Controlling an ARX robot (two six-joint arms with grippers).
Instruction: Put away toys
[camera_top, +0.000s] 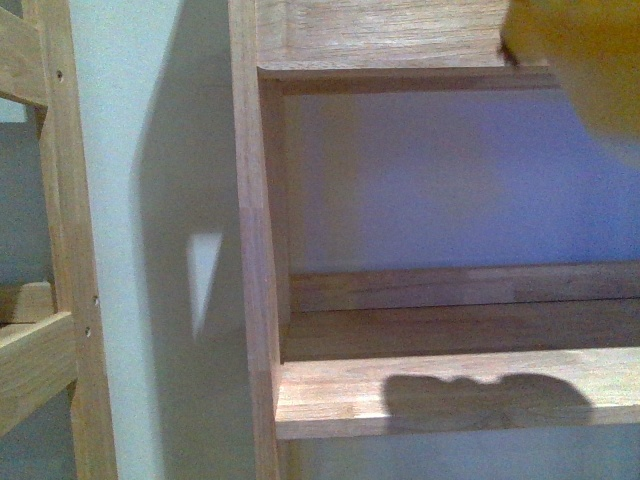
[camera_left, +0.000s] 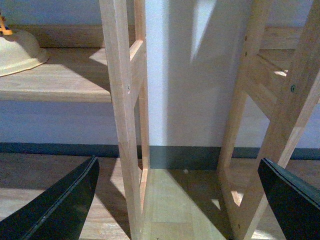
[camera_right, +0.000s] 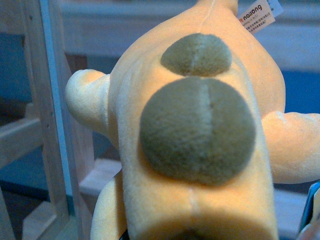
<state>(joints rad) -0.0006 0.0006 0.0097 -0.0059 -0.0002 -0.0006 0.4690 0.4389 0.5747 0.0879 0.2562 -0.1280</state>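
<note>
The toy is a yellow-orange plush animal (camera_right: 200, 130) that fills the right wrist view. It shows two round brownish patches, short limbs at both sides and a white tag (camera_right: 257, 17). My right gripper is shut on it, and the jaws are hidden under its body. In the front view the plush (camera_top: 585, 60) is a blurred yellow mass at the top right, level with the upper board (camera_top: 390, 35) of a wooden shelf unit. Its shadow falls on the lower board (camera_top: 450, 395). My left gripper (camera_left: 175, 200) is open and holds nothing, low above the wooden floor between two shelf posts.
The shelf unit's side post (camera_top: 250, 250) stands left of centre, with a white wall behind. A second wooden frame (camera_top: 60, 300) stands at the far left. In the left wrist view a cream bowl-shaped object (camera_left: 17, 50) sits on a low shelf.
</note>
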